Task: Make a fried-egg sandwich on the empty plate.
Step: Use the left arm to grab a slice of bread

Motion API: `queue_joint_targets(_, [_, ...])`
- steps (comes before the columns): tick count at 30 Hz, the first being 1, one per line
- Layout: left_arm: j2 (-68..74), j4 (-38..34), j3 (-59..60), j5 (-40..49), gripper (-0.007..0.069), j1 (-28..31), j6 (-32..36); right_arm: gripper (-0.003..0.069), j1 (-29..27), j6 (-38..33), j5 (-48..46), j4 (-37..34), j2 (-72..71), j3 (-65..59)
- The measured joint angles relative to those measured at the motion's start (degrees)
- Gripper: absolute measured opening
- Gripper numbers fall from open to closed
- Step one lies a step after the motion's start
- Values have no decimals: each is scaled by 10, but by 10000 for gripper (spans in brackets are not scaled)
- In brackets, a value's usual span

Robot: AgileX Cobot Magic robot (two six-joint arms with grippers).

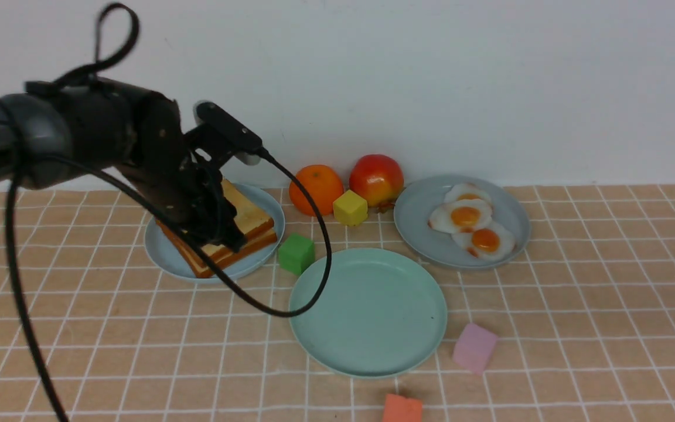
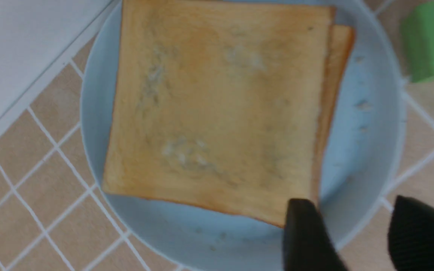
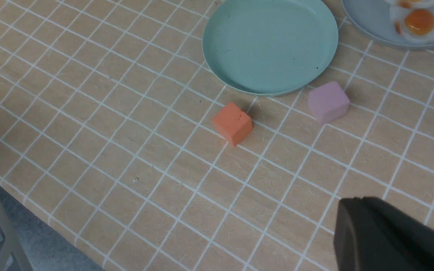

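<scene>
Our left gripper hangs over the toast stack on the light-blue plate, jaws parted, grasping nothing; one finger overlaps the stack's corner; our right gripper shows as one dark shape above the tablecloth, its jaws shut; the empty plate sits mid-table; three fried eggs lie on the grey-blue plate at two o'clock from it, the toast at ten o'clock.

Three glossy fried eggs, wavy whites around orange yolks, lie overlapping on a grey-blue plate at right rear. The round mint-green plate sits bare and flat at centre. Golden-brown toast slices lie stacked, slightly offset, on a light-blue plate at left.
</scene>
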State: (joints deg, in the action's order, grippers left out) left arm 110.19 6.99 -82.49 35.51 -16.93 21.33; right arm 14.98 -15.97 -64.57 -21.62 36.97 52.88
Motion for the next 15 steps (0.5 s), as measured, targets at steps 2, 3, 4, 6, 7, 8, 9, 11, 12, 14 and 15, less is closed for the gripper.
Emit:
queue_joint_targets(2, [20,7,-6,-7,407,0,0,14,0,0,0,-1,0,0])
queue_joint_targets(3, [20,7,-6,-7,407,0,0,14,0,0,0,-1,0,0])
queue_joint_targets(4, [30,8,-8,-11,425,0,0,15,0,0,0,-4,0,0])
queue_joint_targets(6, [40,9,-10,-21,435,0,0,15,0,0,0,-12,0,0])
queue_joint_targets(7, [44,12,-10,-28,435,0,0,16,0,0,0,-17,0,0])
queue_joint_targets(8, [48,17,-10,-35,435,0,0,17,0,0,0,-23,0,-1])
queue_joint_targets(9, [53,22,-10,-41,433,0,0,19,0,0,0,-28,0,-1])
queue_joint_targets(11, [61,27,-10,-53,421,0,-1,22,0,0,0,-35,0,-2])
queue_joint_targets(12, [65,29,-10,-58,412,0,-3,22,0,0,0,-38,0,-2])
queue_joint_targets(14, [69,29,-10,-60,398,0,-3,22,0,0,1,-42,0,-2])
queue_joint_targets(15, [75,30,-10,-62,379,0,-3,22,0,0,1,-44,0,-2])
